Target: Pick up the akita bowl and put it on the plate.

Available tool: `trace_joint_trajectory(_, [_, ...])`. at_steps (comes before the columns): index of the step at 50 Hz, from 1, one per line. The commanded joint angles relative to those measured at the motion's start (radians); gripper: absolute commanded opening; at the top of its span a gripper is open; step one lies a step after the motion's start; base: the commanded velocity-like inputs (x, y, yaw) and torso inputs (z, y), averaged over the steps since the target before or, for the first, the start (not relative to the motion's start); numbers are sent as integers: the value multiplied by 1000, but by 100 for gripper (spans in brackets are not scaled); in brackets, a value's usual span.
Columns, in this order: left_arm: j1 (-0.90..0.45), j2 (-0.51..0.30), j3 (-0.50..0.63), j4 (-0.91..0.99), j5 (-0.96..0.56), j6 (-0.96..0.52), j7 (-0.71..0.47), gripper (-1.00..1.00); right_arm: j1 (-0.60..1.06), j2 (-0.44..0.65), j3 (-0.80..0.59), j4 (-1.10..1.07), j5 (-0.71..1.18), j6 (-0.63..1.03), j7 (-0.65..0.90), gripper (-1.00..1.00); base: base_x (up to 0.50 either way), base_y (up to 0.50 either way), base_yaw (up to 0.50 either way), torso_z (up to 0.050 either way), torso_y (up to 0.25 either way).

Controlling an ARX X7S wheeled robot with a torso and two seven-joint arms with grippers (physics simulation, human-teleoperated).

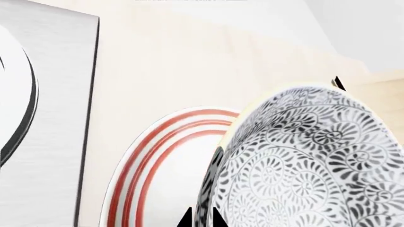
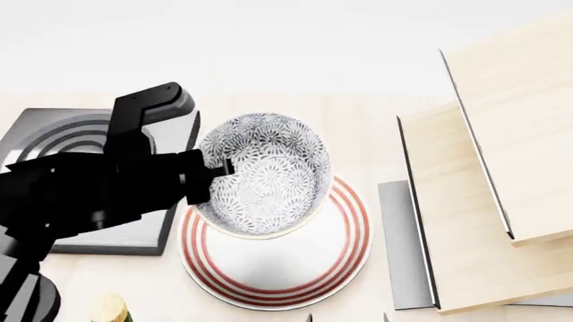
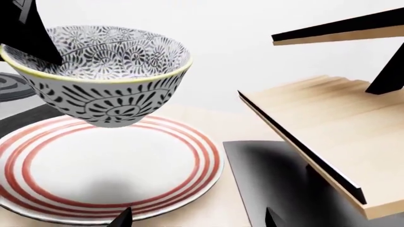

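The akita bowl (image 2: 264, 174), white with a dense grey-black floral pattern, hangs tilted in the air above the plate (image 2: 278, 268), a flat white plate with red rings. My left gripper (image 2: 215, 171) is shut on the bowl's left rim. In the left wrist view, its fingertips (image 1: 202, 220) pinch the wall of the bowl (image 1: 315, 156), with the plate (image 1: 170, 161) behind. The right wrist view shows the bowl (image 3: 107, 71) clear of the plate (image 3: 107, 165), not touching it. My right gripper (image 3: 196, 221) is open and empty, low beside the plate's near right edge.
A dark square burner (image 2: 72, 134) with grey rings lies left of the plate, partly under my left arm. A stepped wooden rack (image 2: 501, 168) on a dark base (image 3: 277, 179) stands to the right. A cork-topped bottle (image 2: 112, 308) sits at the near left.
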Motion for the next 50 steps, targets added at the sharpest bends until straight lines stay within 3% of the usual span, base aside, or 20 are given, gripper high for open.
trace_joint_trajectory(1, [9, 1, -34, 1, -17, 22, 9, -100, 1, 0, -4, 5, 1, -1, 2, 100, 0, 0, 0, 0, 0])
trace_joint_trajectory(11, [25, 1, 50, 0, -99, 63, -2, -100, 7, -2, -6, 21, 5, -9, 1, 100, 0, 0, 0, 0, 0])
trace_joint_trajectory(14, [33, 2, 156, 1, -156, 100, -15, -100, 6, -1, -8, 14, 4, -4, 2, 100, 0, 0, 0, 0, 0])
trace_joint_trajectory(18, [36, 1, 160, 0, -171, 92, -31, -100, 7, -1, -9, 20, 4, -9, 2, 100, 0, 0, 0, 1, -176])
trace_joint_trajectory(21, [35, 1, 95, 0, -139, 73, -22, -100, 8, -2, -11, 23, 4, -9, 2, 100, 0, 0, 0, 4, -180])
trace_joint_trajectory(29, [36, 1, 106, 0, -157, 88, -21, -100, 8, -2, -14, 24, 4, -9, 4, 100, 0, 0, 0, 2, -7])
trace_joint_trajectory(50, [54, 1, 345, 0, -386, 148, -26, -100, 11, -3, -22, 36, 5, -16, 5, 100, 0, 0, 0, 0, 0])
